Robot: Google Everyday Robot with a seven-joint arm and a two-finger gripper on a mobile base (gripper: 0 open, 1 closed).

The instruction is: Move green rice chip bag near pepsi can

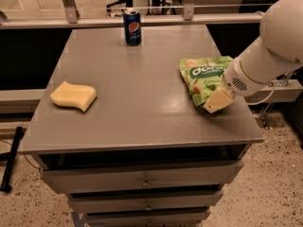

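– Green rice chip bag (204,74)?
– Right side of the desk (142,108), well apart from the pepsi can (132,27). The gripper (218,100) is at its near corner; open or closed, can't tell. Looks light, slippery: pinch a fold.

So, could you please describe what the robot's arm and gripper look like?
The arm is glossy white: a large rounded joint, then a thick cylindrical segment with a small perforated grille. The gripper, at the near edge of the green rice chip bag, is pale yellow and wedge-shaped.
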